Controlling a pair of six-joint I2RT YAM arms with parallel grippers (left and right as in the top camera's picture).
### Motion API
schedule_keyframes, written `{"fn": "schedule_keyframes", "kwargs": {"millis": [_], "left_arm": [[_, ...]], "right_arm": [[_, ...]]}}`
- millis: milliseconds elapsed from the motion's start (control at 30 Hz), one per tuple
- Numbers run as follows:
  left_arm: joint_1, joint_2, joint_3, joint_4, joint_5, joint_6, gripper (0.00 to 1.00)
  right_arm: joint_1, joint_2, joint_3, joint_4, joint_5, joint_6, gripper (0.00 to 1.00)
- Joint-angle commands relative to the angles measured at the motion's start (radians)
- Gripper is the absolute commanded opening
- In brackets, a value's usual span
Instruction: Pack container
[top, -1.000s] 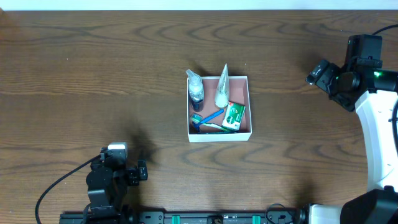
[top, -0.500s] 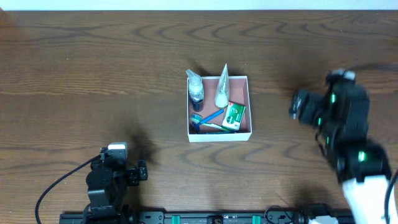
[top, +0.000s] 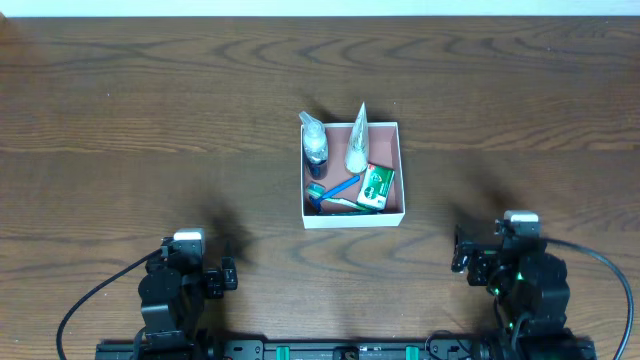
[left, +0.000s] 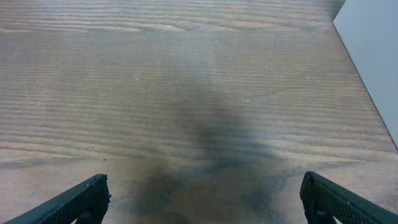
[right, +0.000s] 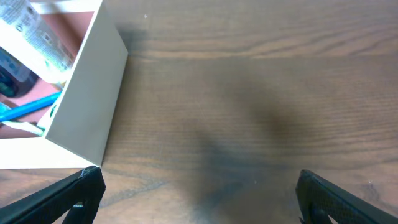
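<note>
Container (top: 352, 222) unmoved; right gripper (right: 199, 184), open, has come toward the front edge.

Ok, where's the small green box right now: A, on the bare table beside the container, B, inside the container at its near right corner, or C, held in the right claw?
B: overhead, the green box lies inside the container, in its near right corner.

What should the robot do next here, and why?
Probably just rest both arms, I'd judge. The container already holds the bottle, tube, blue-handled item and small green box. I see nothing loose on the table, and the left tool and right tool sit open and empty.
</note>
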Motion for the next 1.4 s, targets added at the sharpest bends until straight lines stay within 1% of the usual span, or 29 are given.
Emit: {"fn": "schedule_keyframes", "kwargs": {"millis": [0, 233, 433, 733, 1367], "left_arm": [[0.002, -0.005, -0.009, -0.001, 0.014, -0.016, 0.98], [0.002, -0.005, -0.009, -0.001, 0.014, -0.016, 0.98], [0.002, -0.005, -0.009, -0.001, 0.014, -0.016, 0.98], [0.002, -0.005, -0.009, -0.001, 0.014, -0.016, 0.98], [0.002, -0.005, -0.009, -0.001, 0.014, -0.016, 0.98]], "right_arm": [[0.006, -0.079, -0.045, 0.006, -0.011, -0.021, 0.99], [0.006, -0.236, -0.120, 0.007, -0.026, -0.021, 0.99], [0.006, -0.234, -0.133, 0.004, -0.026, -0.021, 0.99], [0.006, -0.234, -0.133, -0.047, -0.026, -0.021, 0.99], [0.005, -0.234, -0.133, -0.048, -0.026, -0.021, 0.99]]}}
